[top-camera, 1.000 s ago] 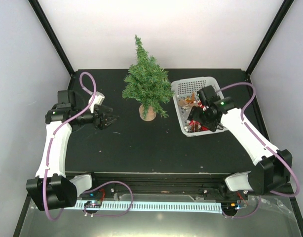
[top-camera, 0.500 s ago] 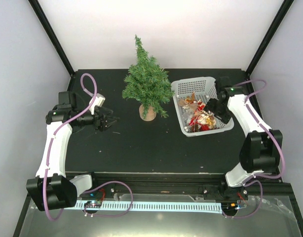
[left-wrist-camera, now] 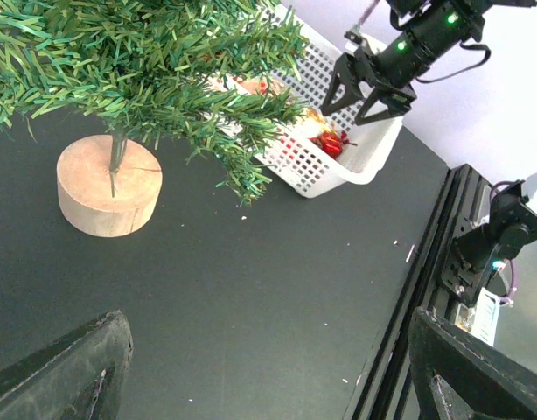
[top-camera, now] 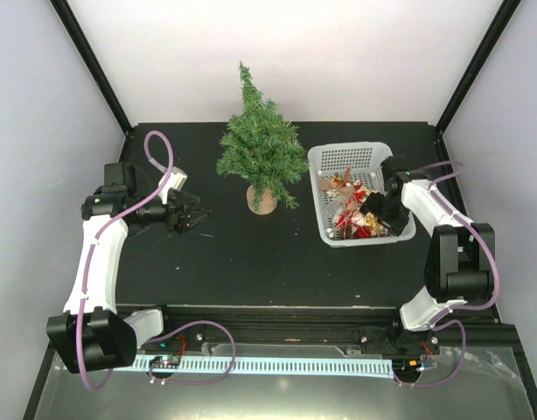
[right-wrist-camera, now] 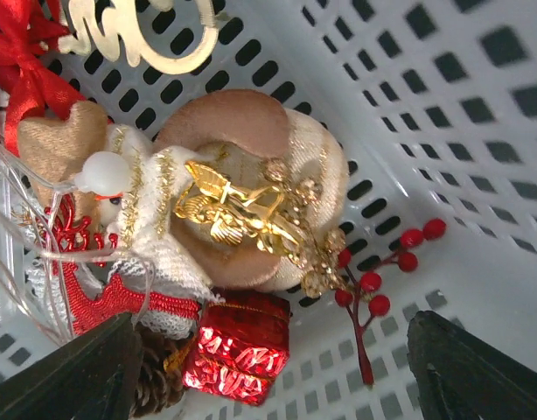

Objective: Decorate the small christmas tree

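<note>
Fingers of the right gripper (top-camera: 375, 213) stand wide apart and hold nothing. It hangs just over the right part of the white basket (top-camera: 347, 150), close to the basket wall on its right. Directly under it lie a round beige ornament (right-wrist-camera: 251, 192) with gold trim, a small red gift box (right-wrist-camera: 238, 350) and a sprig of red berries (right-wrist-camera: 378, 280). A pine cone (right-wrist-camera: 155, 376) is partly hidden beside the box. The left gripper (top-camera: 192, 215) is also wide open and empty, and it hovers above bare table (top-camera: 251, 262).

The small christmas tree (top-camera: 261, 149) stands upright between the two grippers, to the right of the left one and just beside the basket, on its round wooden base (left-wrist-camera: 109, 184). I see no ornament on its branches; all decorations seem to be in the basket. In my judgement the task is at its very start: nothing is hung, and the first pick is not yet made.

The right gripper has little room, because the basket walls are near and the ornaments lie tangled together, so a pick may drag a neighbour along. The gap between basket and tree is narrow, and low branches reach toward the basket rim. The left gripper has open table before it up to the base. Behind both grippers the black rail (left-wrist-camera: 426, 262) runs along the table edge.
</note>
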{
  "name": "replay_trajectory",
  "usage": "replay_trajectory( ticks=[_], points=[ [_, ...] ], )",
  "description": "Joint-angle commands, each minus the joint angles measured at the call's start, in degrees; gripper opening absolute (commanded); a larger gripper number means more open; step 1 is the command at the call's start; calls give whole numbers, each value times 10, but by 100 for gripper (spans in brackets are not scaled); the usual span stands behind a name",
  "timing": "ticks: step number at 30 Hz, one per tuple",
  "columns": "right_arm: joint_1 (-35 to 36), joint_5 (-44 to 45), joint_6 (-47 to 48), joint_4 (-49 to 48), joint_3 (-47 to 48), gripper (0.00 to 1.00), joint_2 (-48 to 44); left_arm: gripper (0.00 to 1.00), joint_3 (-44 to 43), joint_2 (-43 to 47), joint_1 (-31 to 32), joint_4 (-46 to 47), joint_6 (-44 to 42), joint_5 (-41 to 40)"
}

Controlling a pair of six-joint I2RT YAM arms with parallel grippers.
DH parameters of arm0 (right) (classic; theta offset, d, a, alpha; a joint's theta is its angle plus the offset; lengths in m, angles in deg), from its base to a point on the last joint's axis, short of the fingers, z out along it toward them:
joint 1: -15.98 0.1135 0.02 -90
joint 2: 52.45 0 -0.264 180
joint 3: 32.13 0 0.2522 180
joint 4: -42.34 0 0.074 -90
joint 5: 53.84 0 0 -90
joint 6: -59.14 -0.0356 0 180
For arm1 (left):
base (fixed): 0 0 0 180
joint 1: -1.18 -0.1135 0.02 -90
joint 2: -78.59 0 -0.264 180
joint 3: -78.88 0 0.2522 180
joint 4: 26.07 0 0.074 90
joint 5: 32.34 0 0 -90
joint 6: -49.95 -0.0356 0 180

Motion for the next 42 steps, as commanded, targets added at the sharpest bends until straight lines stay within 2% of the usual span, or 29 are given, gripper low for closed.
replay_trajectory(
  ticks=[1, 15, 21, 24, 27, 30, 32, 34, 37, 42],
  points=[
    [-2, -12, 10, -19, -49, 84, -39, 87, -5, -9, -4, -9, -15, 5],
    [8, -48, 10, 5, -224, 84, -228, 87, -3, -6, -5, -2, -11, 3],
    [18, -60, 12, 39, -263, 84, -286, 87, -1, -1, -5, -2, -12, -3],
    [34, -45, 12, 68, -239, 84, -301, 86, 2, -1, -5, 16, 11, -13],
    [43, -28, 26, 97, -174, 84, -307, 86, 8, 2, -4, 51, 57, -26],
    [50, -20, 48, 112, -98, 84, -288, 87, 16, 17, 14, 91, 102, -89],
    [57, -19, 65, 110, -53, 84, -269, 87, 12, 36, 47, 99, 103, -158],
    [82, -1, 78, 106, -11, 84, -245, 88, 6, 52, 57, 104, 108, -188],
    [114, 42, 78, 107, 47, 84, -213, 88, -50, 27, 43, 18, 75, -180],
    [114, 52, 41, 60, 38, 80, -202, 87, -113, -15, 39, -81, 10, -219]
  ],
)
